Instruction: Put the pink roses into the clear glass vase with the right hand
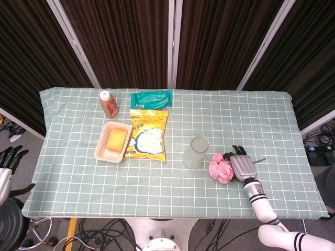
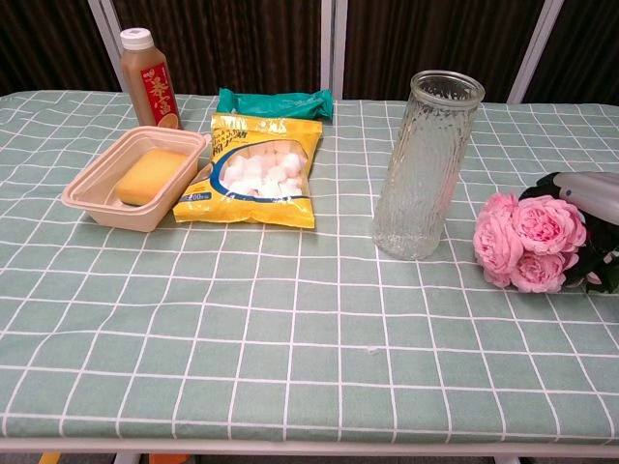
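The pink roses lie on the green checked cloth just right of the clear glass vase, which stands upright. In the chest view the blooms rest to the right of the vase. My right hand lies palm down over the stems, with its dark fingers behind the blooms. From the chest, the right hand shows at the frame's edge, above the flowers. The stems are hidden under it, so its grip is unclear. My left hand hangs off the table's left side, fingers apart, holding nothing.
On the left half of the table stand a brown drink bottle, a green packet, a yellow snack bag and a beige tray with a yellow block in it.
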{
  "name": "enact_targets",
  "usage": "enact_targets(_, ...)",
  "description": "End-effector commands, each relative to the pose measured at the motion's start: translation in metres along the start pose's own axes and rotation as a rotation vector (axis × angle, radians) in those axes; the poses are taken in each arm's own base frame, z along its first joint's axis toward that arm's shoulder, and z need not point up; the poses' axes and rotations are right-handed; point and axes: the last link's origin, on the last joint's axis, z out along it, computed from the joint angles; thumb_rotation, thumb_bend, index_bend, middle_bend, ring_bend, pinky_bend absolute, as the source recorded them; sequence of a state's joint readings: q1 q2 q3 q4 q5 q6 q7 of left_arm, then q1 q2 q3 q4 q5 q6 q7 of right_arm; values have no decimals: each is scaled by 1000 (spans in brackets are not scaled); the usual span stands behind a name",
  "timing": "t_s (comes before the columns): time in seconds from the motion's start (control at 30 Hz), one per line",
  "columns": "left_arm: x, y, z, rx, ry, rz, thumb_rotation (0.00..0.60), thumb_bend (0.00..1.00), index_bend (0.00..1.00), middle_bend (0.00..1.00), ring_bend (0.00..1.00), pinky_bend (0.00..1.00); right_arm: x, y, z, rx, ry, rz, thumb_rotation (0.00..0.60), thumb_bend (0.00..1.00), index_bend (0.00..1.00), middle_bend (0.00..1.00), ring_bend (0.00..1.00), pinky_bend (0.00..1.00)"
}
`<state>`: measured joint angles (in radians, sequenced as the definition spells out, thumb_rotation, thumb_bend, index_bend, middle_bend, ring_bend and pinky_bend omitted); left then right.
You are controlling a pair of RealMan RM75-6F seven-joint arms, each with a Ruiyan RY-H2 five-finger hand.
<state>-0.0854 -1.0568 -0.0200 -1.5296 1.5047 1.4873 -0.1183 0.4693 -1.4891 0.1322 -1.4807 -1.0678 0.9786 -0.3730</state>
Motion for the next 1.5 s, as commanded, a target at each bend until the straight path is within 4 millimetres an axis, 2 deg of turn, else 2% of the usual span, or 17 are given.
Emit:
enact_targets(0.03,-1,0,0,1,-2,0,600,81,133,54,0,107,4,4,-4,-9,23,20,600,56,447,412,37,0)
enact_targets(0.2,-3,-2,-2,8,-11,3,600,82,133,54,0,107,27,20,-15,-37,82,48,600,79,475,446,61,0)
enact_targets(0.3,-4,-3,-3,16,-12,0,600,82,133,54,0,107,53,29,-28,-36,164,97,600,94,475,444,77,0)
enact_targets(0.47,-6,-1,-2,11,-23,2,600,81,133,54,0,109,112,38,-56,-20,356,141,600,101,475,447,88,0)
enact_targets(0.57,-8,0,-1,8,-28,3,600,81,133,54,0,109,142,33,-67,13,442,188,600,101,475,451,99,0)
enact_targets(0.7,-7,3,-1,1,-24,8,600,81,133,54,0,109,179,14,-73,112,552,305,600,101,475,453,116,0)
enact_targets(0.8,-6,2,-1,4,-26,16,600,81,133,54,0,109,195,-5,-70,210,603,433,600,101,475,453,128,0)
enact_targets(0.97,-5,2,0,9,-25,16,600,81,133,54,0,109,213,-39,-63,358,696,632,600,101,475,453,128,0)
enact_targets(1.1,-5,2,0,10,-28,16,600,81,133,54,0,109,219,-68,-55,449,762,845,600,101,475,454,128,0)
enact_targets(1.3,-3,0,0,14,-24,12,600,81,133,54,0,109,212,-99,-50,515,669,1142,600,101,475,457,128,0)
enact_targets(1.5,-3,-2,-1,18,-27,7,600,81,133,54,0,108,205,-113,-54,531,554,1321,600,101,475,457,128,2)
